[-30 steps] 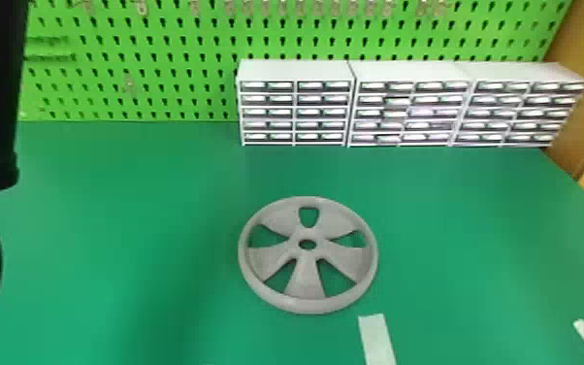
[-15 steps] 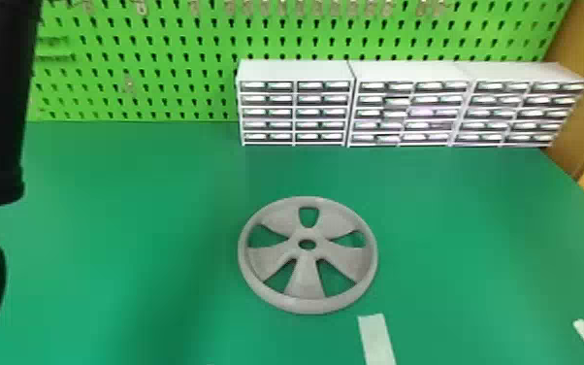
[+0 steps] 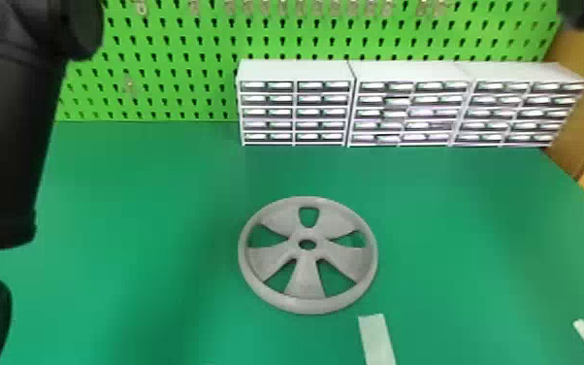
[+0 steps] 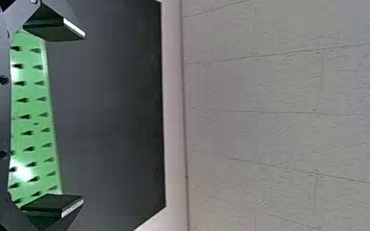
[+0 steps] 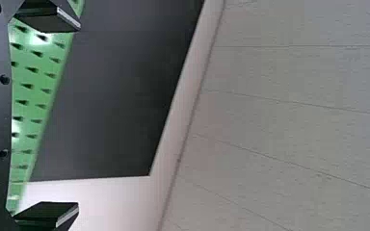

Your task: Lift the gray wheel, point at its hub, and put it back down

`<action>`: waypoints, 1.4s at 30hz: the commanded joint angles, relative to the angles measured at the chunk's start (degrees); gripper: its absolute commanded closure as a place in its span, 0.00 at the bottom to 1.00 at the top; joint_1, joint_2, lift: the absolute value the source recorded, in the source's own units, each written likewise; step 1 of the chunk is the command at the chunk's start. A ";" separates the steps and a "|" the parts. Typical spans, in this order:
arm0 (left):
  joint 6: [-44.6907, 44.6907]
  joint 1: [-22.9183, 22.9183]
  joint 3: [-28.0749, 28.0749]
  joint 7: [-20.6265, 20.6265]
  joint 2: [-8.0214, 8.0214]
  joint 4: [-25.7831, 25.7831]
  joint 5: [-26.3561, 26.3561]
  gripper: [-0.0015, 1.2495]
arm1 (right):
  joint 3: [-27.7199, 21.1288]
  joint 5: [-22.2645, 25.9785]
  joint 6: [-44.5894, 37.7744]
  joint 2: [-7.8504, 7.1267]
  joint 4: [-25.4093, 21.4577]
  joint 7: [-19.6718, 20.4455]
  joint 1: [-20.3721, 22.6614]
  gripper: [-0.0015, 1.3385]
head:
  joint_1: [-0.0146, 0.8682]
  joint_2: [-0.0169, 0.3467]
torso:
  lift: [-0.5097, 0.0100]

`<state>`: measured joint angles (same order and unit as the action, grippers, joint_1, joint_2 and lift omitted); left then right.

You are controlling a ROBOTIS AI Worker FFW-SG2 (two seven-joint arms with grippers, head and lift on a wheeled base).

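The gray wheel [image 3: 305, 286] lies flat on the green table, its hub hole facing up, with neither arm touching it. In the head view my left arm, its gripper's fingertips out of sight, is raised at the left edge; in the left wrist view the left gripper [image 4: 53, 118] stands wide open with nothing between its fingers. My right arm shows at the head view's upper right corner. The right gripper [image 5: 53, 118] in the right wrist view is also wide open and holds nothing.
White drawer units [image 3: 296, 104] stand in a row behind the wheel, against the green pegboard [image 3: 150, 73]. Strips of white tape [image 3: 377, 340] lie on the green table [image 3: 160, 184] toward the front right.
The left arm has shifted at the left edge of the head view, and the right arm has come into its upper right corner. The wheel has stayed in place.
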<state>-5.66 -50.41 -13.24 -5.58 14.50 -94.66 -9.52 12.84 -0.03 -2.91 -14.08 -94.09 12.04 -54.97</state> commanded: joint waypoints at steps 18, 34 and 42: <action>3.37 14.46 0.94 0.48 1.32 -3.78 -0.24 0.07 | -0.97 3.02 0.01 2.92 2.42 0.00 13.93 0.00 | 0.80 0.18 | 0.81; 5.22 24.22 0.67 0.83 0.53 -5.53 0.47 0.07 | -2.64 4.68 -0.26 4.76 2.51 -0.09 24.56 0.00 | 0.80 0.18 | 0.81; 5.57 27.47 1.11 2.94 0.27 -5.53 3.19 0.07 | -2.47 6.27 -0.96 5.12 2.33 -0.17 29.39 0.00 | 0.80 0.18 | 0.81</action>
<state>-0.27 -24.41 -12.24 -3.26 14.77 -100.17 -7.31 10.34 5.42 -3.73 -9.25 -91.62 11.93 -27.88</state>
